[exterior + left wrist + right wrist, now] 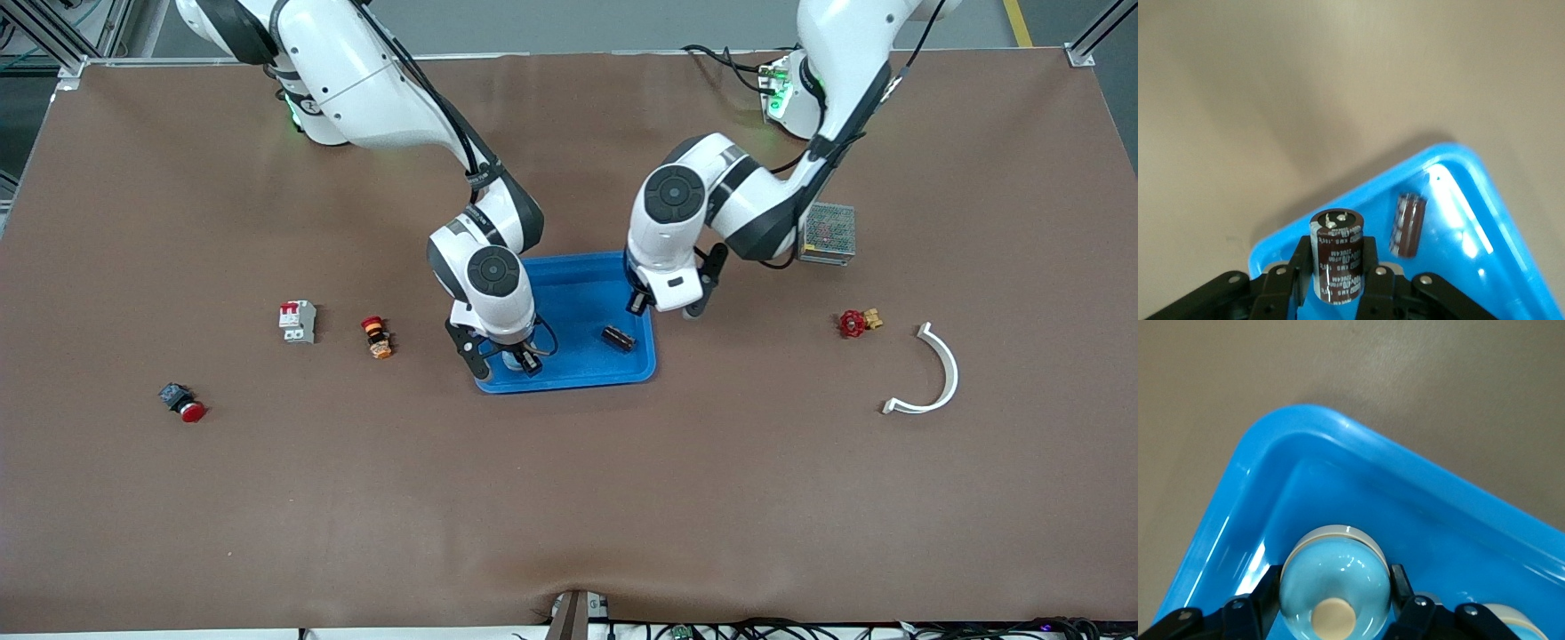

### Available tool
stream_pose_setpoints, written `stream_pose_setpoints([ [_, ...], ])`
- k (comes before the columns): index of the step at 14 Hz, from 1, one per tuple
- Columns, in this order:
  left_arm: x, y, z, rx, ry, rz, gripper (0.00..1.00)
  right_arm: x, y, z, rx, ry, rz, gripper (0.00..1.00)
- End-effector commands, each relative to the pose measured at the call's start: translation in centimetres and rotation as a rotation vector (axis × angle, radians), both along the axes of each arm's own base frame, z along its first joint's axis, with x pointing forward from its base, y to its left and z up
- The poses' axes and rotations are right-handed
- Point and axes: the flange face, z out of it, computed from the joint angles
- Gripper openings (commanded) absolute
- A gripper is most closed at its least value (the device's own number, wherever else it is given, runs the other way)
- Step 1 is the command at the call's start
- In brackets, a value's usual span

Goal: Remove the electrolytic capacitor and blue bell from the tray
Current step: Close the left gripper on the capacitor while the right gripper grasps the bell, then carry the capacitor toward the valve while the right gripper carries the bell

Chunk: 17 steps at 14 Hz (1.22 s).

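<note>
grippers at work over the blue tray [582,293]: right gripper [520,357] closing on the blue bell [1335,577] in the tray's corner, left gripper [662,307] lifting one electrolytic capacitor [1337,257] clear; second capacitor [618,338] lies inside.

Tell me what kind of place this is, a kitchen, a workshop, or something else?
Most likely a robotics lab bench. Two white arms work over a brown-covered table with an aluminium frame, and small electrical parts lie in and around a blue tray: a circuit breaker, a red push button and a capacitor.
</note>
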Motion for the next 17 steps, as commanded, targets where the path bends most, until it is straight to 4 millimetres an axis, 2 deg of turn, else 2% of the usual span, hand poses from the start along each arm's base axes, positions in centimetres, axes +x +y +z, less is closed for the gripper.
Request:
stream_pose_setpoints([
  [1,0.9,4.5,1.7,0.031,-0.018,-0.039,0.00,0.1,1.0,0.7,0.009,-0.020,-0.004,0.00],
  [2,0.8,5.2,1.8,0.037,-0.017,-0.061,0.00,0.4,0.8,1.1,0.014,-0.020,-0.010,0.00],
  [5,1.1,10.3,1.5,0.062,0.004,-0.122,0.00,1.8,-0.1,3.0,0.018,-0.030,-0.010,0.00],
  [6,1.0,11.9,1.6,0.070,0.011,-0.146,0.00,2.3,-0.5,3.8,0.006,-0.016,0.021,0.00],
  [8,0.9,15.1,0.6,0.086,0.042,-0.152,0.00,3.9,-2.0,5.4,-0.030,0.033,0.113,0.00],
  [10,1.0,19.3,-0.3,0.090,0.077,-0.216,0.00,5.7,-4.7,7.4,-0.059,0.092,0.255,0.00],
  [12,0.8,23.4,-1.4,0.091,0.119,-0.267,0.00,8.1,-9.2,9.8,-0.052,0.095,0.336,0.00],
  [14,0.6,26.3,-2.6,0.078,0.155,-0.309,0.00,9.8,-13.6,11.0,-0.050,0.122,0.448,0.00],
  [15,0.4,27.4,-3.4,0.069,0.168,-0.333,0.00,10.8,-16.2,11.5,-0.046,0.126,0.492,0.00],
  [17,0.0,27.8,-4.7,0.057,0.192,-0.363,0.00,12.2,-20.3,11.6,-0.039,0.136,0.572,0.00],
])
